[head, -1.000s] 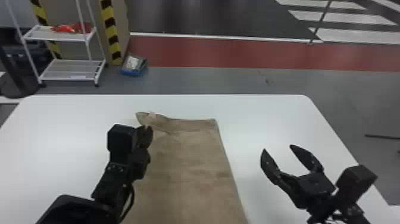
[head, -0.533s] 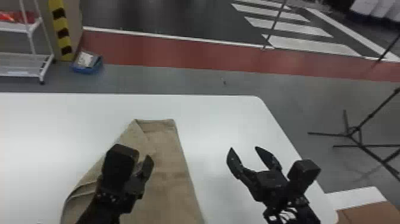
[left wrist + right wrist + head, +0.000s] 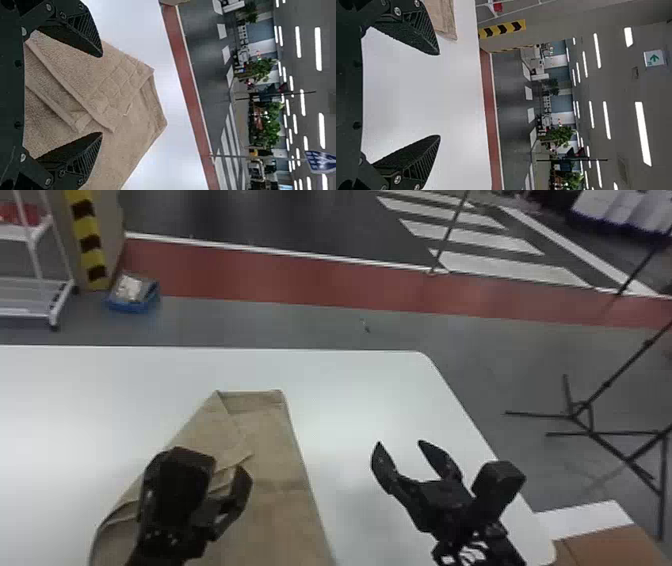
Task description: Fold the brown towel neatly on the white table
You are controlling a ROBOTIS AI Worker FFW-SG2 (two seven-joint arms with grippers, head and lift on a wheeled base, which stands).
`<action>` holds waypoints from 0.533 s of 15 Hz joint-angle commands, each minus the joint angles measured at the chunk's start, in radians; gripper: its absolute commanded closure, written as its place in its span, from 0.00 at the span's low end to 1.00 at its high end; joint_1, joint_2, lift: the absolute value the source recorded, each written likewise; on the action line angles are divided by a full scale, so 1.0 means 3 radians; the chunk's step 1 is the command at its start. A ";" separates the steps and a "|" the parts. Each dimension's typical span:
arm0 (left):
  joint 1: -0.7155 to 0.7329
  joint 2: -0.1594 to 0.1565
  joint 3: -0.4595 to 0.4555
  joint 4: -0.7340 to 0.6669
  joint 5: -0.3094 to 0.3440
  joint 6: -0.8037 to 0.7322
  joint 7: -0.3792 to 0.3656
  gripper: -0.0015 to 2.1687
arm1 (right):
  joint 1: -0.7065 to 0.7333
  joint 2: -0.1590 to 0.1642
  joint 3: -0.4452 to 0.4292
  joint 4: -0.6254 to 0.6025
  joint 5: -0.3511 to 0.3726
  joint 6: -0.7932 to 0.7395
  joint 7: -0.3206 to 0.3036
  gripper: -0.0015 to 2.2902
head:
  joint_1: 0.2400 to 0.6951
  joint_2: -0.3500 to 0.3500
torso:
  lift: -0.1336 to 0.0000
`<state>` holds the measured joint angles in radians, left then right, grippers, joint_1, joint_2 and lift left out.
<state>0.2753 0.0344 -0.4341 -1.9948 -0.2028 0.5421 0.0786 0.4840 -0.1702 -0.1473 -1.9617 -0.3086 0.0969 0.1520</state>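
My left gripper (image 3: 220, 470) is over the left part of the brown towel (image 3: 275, 470) in the head view. A flap is folded over on the towel's left side, its corner lying on the flat layer beneath. In the left wrist view the towel (image 3: 130, 99) spreads beyond the open left gripper (image 3: 102, 95), with nothing held. My right gripper (image 3: 400, 442) stands open above the white table (image 3: 360, 390), to the right of the towel. The right wrist view shows the right gripper (image 3: 440, 95) with bare table between its fingers and the towel's edge (image 3: 445, 19) beyond one finger.
Past the table's far edge, a blue box (image 3: 132, 295) and a white shelf rack (image 3: 37, 285) stand on the floor. Black tripod legs (image 3: 580, 415) are off to the right. A brown and white box (image 3: 600, 535) sits beside the table's right edge.
The head view has turned rightward. The towel's far left corner, earlier at the left gripper, now lies folded over toward the right, and the left gripper has drawn back from the towel's far end.
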 commanded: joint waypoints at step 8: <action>-0.0381 -0.0043 -0.0204 0.0595 -0.0050 -0.0275 -0.0196 0.15 | -0.0054 -0.0067 0.0015 0.0096 -0.0071 0.0237 0.0000 0.06 | 1.00 0.00 | 0.10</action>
<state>0.1923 0.0236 -0.4737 -1.8592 -0.2171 0.4598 0.0203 0.4699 -0.1842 -0.1439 -1.9316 -0.3228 0.1763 0.1511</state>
